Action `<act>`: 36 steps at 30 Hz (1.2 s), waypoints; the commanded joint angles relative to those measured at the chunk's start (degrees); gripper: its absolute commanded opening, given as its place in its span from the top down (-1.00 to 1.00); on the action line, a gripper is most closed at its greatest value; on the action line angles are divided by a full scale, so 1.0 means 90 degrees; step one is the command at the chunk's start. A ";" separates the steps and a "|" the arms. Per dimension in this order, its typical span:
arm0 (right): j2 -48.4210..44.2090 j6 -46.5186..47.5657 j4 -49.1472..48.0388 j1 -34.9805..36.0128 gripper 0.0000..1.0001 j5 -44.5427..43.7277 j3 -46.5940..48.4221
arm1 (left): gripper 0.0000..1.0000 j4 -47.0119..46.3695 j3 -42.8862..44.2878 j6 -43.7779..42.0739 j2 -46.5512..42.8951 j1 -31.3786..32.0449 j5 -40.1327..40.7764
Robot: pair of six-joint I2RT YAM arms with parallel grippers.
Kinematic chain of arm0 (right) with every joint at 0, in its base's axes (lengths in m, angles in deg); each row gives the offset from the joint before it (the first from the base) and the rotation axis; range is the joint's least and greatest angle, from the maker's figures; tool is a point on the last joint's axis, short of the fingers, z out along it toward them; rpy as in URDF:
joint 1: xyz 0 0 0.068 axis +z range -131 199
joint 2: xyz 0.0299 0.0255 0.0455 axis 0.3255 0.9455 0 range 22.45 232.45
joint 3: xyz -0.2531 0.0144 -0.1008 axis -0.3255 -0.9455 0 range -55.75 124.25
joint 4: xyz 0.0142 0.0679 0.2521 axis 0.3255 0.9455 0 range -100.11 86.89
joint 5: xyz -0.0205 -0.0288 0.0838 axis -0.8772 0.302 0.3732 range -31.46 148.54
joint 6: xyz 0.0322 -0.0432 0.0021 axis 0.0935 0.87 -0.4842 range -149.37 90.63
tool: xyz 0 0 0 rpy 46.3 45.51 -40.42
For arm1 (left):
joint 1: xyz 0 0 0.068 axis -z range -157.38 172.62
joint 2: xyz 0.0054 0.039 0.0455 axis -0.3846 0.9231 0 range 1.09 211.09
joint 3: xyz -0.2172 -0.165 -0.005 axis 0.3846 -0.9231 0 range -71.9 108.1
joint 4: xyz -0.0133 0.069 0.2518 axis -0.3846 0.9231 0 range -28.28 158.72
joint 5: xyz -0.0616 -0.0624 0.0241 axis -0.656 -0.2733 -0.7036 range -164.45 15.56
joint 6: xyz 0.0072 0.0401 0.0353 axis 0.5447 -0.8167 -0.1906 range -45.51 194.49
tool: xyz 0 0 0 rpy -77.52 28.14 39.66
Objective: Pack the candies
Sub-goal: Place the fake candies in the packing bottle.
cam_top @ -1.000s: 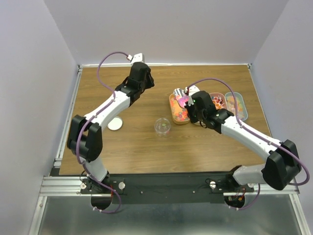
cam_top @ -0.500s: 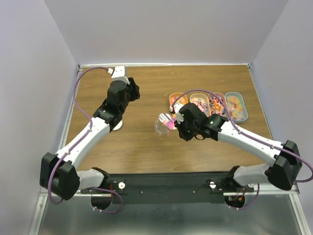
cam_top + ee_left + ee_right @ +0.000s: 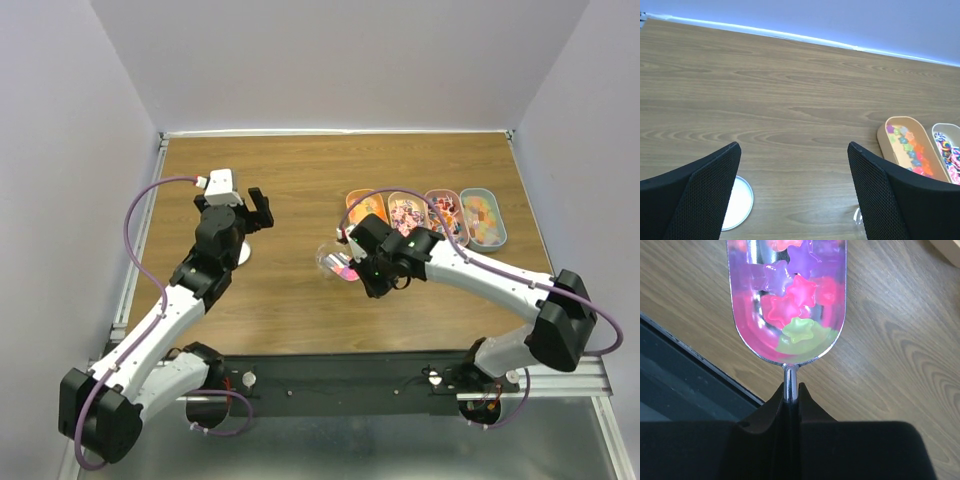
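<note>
Candies point(image 3: 801, 290), star-shaped in purple, pink, red and pale green, lie heaped in the bowl of a metal scoop point(image 3: 752, 295), whose thin handle is pinched between the two black fingers of the right gripper point(image 3: 790, 392). The wrist view shows the scoop held over the wooden table point(image 3: 300, 170), close to its dark near edge.

From above, the scoop's pink load sits over a small clear cup point(image 3: 328, 255) near the middle of the table, with the right gripper just to the cup's right. Whether the scoop touches the cup's rim cannot be told.

More candies fill four oblong trays point(image 3: 483, 215) set side by side on the far right of the table, behind the right arm. The leftmost of these, an orange tray point(image 3: 907, 147), holds stars in mixed colours; the arm partly covers it in the overhead view.

On the left side, well apart from the cup, the left gripper point(image 3: 258, 212) hangs above the wood with its fingers point(image 3: 695, 195) spread wide and nothing between them. A round white lid point(image 3: 737, 202) lies flat on the table just below the left finger, partly hidden under the left arm when seen from above.
</note>
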 commanded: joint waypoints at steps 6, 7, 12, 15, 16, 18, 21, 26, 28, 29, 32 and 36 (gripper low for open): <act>0.0639 -0.0018 0.0768 0.0046 0.99 -0.0045 0.0823 | -0.91 -0.0309 -0.0451 -0.0307 -0.0406 -0.0052 0.0485; 0.0795 -0.0018 0.0827 0.0056 0.99 -0.0045 0.0882 | -0.91 -0.0348 -0.0461 -0.0336 -0.0406 -0.0042 0.0505; 0.1177 -0.0077 0.1411 0.0056 0.99 -0.0228 0.1341 | -0.91 -0.0377 -0.0529 -0.0395 -0.0426 -0.0042 0.0573; 0.1304 -0.0135 0.1666 0.0046 0.99 -0.0260 0.1576 | -0.91 -0.0426 -0.0548 -0.0424 -0.0465 -0.0042 0.0583; 0.1362 -0.0165 0.1744 0.0046 0.99 -0.0250 0.1644 | -0.91 -0.0455 -0.0549 -0.0434 -0.0455 -0.0042 0.0593; 0.1508 -0.0214 0.1978 0.0046 0.99 -0.0298 0.1898 | -0.91 -0.0484 -0.0549 -0.0424 -0.0446 -0.0042 0.0573; 0.1723 -0.0301 0.2261 0.0056 0.99 -0.0270 0.2279 | -0.91 -0.0543 -0.0558 -0.0424 -0.0426 -0.0042 0.0495; 0.2075 -0.0399 0.2633 0.0046 0.99 -0.0123 0.2894 | -0.91 -0.0573 -0.0578 -0.0424 -0.0436 -0.0042 0.0495; 0.2279 -0.0448 0.2819 0.0046 0.99 -0.0123 0.3177 | -0.91 -0.0582 -0.0578 -0.0434 -0.0445 -0.0042 0.0485; 0.2329 -0.0477 0.2858 0.0046 0.99 -0.0113 0.3246 | -0.91 -0.0582 -0.0578 -0.0434 -0.0455 -0.0042 0.0485; 0.2427 -0.0594 0.3014 0.0037 0.99 0.0071 0.3324 | -0.91 -0.0602 -0.0578 -0.0444 -0.0465 -0.0042 0.0485; 0.2447 -0.0702 0.3131 0.0046 0.99 0.0238 0.3237 | -0.91 -0.0631 -0.0588 -0.0453 -0.0494 -0.0042 0.0466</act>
